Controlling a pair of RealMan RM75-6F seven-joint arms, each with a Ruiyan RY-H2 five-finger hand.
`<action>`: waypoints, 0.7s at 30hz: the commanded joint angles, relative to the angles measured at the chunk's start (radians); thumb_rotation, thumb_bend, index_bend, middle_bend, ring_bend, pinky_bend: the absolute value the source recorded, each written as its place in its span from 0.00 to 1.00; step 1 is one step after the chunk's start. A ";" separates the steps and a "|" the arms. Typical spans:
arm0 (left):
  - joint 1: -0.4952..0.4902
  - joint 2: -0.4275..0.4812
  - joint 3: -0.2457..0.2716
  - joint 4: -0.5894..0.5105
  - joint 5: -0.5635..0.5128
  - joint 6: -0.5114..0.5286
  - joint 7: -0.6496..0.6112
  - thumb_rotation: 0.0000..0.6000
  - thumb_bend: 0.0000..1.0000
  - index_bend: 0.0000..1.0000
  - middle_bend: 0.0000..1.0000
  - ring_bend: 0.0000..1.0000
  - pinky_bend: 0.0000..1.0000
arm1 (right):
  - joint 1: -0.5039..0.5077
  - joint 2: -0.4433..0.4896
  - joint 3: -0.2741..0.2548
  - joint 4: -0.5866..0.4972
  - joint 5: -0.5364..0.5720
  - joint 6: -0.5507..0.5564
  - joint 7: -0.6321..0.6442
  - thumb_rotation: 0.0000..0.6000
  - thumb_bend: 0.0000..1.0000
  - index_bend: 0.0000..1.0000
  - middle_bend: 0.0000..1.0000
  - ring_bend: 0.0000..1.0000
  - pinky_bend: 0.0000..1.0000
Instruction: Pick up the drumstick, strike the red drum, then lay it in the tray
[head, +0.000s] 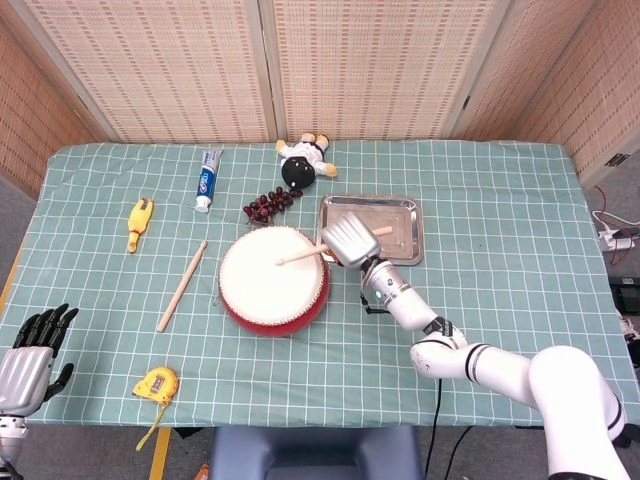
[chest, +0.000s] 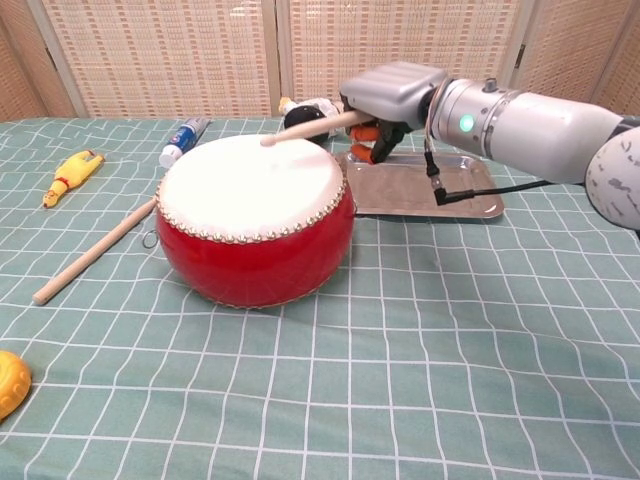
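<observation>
The red drum (head: 273, 278) (chest: 255, 218) with a white skin stands mid-table. My right hand (head: 346, 239) (chest: 390, 92) hovers at the drum's right rim and grips a wooden drumstick (head: 300, 255) (chest: 308, 126). The stick's tip is lifted a little above the skin, pointing left. Behind the hand lies the metal tray (head: 400, 227) (chest: 460, 195) with nothing in it. A second drumstick (head: 182, 285) (chest: 93, 253) lies on the cloth left of the drum. My left hand (head: 30, 352) hangs at the table's near left corner, fingers apart, holding nothing.
A yellow tape measure (head: 156, 385) (chest: 8, 381) sits near the front left. A yellow rubber chicken (head: 139, 222) (chest: 68, 173), a toothpaste tube (head: 207, 179) (chest: 183, 140), grapes (head: 270, 203) and a plush doll (head: 305, 156) lie along the back.
</observation>
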 joint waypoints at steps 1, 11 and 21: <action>0.001 0.000 0.001 0.001 -0.002 -0.002 0.000 1.00 0.35 0.00 0.00 0.00 0.03 | 0.010 -0.022 -0.028 0.038 0.023 -0.029 -0.084 1.00 0.52 1.00 0.99 1.00 1.00; 0.001 0.004 -0.001 -0.002 0.000 0.002 0.004 1.00 0.34 0.00 0.00 0.00 0.03 | -0.010 -0.002 0.067 -0.001 -0.045 0.123 0.101 1.00 0.52 1.00 0.99 1.00 1.00; 0.000 0.003 0.000 -0.003 -0.003 -0.003 0.008 1.00 0.34 0.00 0.00 0.00 0.03 | 0.003 -0.034 -0.024 0.066 0.004 -0.023 -0.066 1.00 0.52 1.00 0.99 1.00 1.00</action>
